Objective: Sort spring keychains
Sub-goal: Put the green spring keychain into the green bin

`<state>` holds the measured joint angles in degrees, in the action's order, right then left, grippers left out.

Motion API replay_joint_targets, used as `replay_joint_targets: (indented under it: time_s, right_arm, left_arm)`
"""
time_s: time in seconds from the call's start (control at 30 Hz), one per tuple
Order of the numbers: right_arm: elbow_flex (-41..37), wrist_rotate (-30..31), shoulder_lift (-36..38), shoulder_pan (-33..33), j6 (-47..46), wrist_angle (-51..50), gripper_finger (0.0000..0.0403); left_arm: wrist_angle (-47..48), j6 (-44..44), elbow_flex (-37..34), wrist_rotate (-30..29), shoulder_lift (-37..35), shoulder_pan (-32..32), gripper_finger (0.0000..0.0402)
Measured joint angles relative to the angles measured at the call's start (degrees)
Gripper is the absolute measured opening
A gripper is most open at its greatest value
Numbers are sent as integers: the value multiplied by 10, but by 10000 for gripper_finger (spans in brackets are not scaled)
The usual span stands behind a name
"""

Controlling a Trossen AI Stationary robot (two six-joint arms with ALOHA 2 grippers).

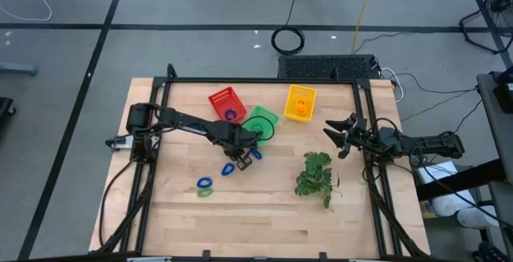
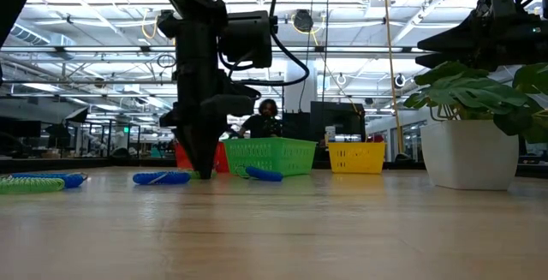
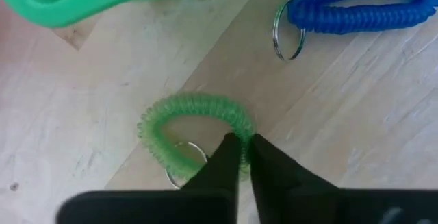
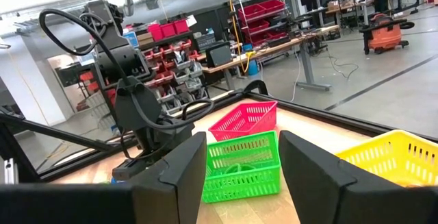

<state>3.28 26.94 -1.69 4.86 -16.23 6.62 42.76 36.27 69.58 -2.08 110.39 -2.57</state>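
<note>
My left gripper (image 1: 240, 151) stands low over the table centre, in front of the green basket (image 1: 260, 123), shut on a green spring keychain (image 3: 195, 131). A blue keychain (image 3: 356, 11) lies flat just beyond it. Another blue one (image 1: 228, 168) and a green and blue pair (image 1: 204, 186) lie nearer the near edge. One blue keychain (image 1: 231, 115) sits in the red basket (image 1: 227, 104). Orange ones fill the yellow basket (image 1: 300, 102). My right gripper (image 1: 341, 134) hovers open at the table's right side. My left gripper pinches the green keychain's coil (image 3: 236, 129) between its two fingertips (image 3: 226, 157), on the side of the loop near its metal ring (image 3: 185, 162). The fingers come from above, pointing down, across the coil. The loop lies flat on the table.
A leafy green plant stands in a white pot on the right half of the table, close to my right arm. The three baskets stand in a row toward the far edge. Bare wood stretches along the near edge (image 1: 256, 222). A person sits in the room beyond (image 2: 267, 116).
</note>
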Motion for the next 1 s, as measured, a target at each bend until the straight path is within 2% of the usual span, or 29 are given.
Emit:
replay_joint_targets:
  time_s: [0.5, 0.73, 1.0]
  right_arm:
    - [0, 0, 0, 0, 0, 0, 171]
    - [0, 0, 0, 0, 0, 0, 171]
    - [0, 0, 0, 0, 0, 0, 171]
  left_arm:
    - [10, -11, 0, 20, -1, -4, 5]
    - [78, -5, -4, 1, -60, -5, 5]
    - [129, 5, -2, 8, -148, 18, 4]
